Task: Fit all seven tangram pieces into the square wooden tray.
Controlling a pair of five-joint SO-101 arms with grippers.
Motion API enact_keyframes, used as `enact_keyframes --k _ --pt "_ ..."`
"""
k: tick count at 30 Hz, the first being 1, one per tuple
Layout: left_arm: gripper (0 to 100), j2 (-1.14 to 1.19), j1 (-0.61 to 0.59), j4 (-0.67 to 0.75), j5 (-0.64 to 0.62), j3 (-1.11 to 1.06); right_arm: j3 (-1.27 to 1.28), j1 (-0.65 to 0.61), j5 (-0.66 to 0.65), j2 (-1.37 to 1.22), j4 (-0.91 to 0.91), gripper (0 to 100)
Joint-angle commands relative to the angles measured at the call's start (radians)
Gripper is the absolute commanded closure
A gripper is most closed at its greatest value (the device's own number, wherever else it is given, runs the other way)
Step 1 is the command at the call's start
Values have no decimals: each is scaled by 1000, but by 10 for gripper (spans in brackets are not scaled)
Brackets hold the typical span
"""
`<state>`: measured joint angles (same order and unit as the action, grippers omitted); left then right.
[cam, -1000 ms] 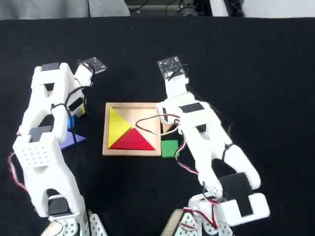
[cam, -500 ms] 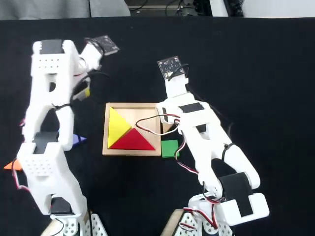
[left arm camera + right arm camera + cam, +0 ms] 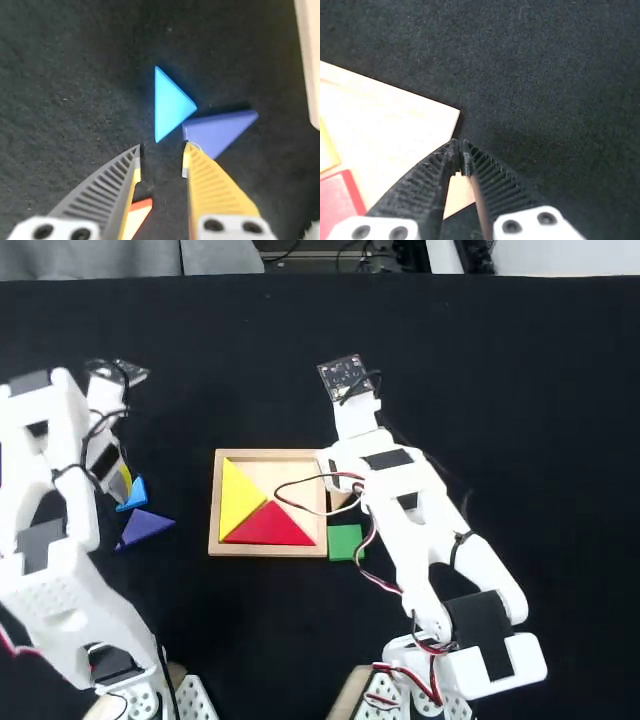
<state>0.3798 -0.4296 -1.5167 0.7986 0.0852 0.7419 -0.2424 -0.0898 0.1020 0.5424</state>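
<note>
The square wooden tray (image 3: 317, 502) holds a yellow triangle (image 3: 238, 494) and a red triangle (image 3: 268, 526). Left of it on the black cloth lie a light blue triangle (image 3: 135, 492) (image 3: 170, 105) and a purple triangle (image 3: 146, 526) (image 3: 220, 131), corners almost touching. A green square (image 3: 345, 541) lies by the tray's right side. My left gripper (image 3: 161, 150) (image 3: 118, 480) hangs open just short of the light blue triangle, with nothing between its fingers. An orange piece (image 3: 136, 214) peeks out under it. My right gripper (image 3: 458, 152) is shut and empty over a corner of the tray (image 3: 395, 135).
The right arm (image 3: 400, 500) reaches across the tray's right edge, its cable looping over the bare wood. The left arm (image 3: 50, 530) stands tall along the table's left side. Black cloth stretches open to the far side and to the right.
The left arm has swung from beside the tray's far-left corner out to the left and up over the blue triangles, uncovering the light blue one. The right arm has kept still.
</note>
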Motion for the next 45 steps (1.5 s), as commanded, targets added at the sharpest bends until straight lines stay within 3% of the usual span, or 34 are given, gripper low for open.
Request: enact_keyframes --k 1,6,9,19,26,45 --pt "855 -265 62 209 -31 -314 -4 -12 -8 7 -15 986" --pt "814 -600 113 448 -32 -642 -4 -15 -8 7 -14 986" --pt "763 -664 116 531 -61 -717 -4 -17 -8 7 -12 986" --pt "760 -376 77 400 -66 -493 -2 -18 -72 7 -12 986" --pt "758 -192 77 433 -94 -367 -2 -18 -75 7 -11 986" --pt "758 -114 39 470 -61 -348 -2 -18 -75 5 -12 986"
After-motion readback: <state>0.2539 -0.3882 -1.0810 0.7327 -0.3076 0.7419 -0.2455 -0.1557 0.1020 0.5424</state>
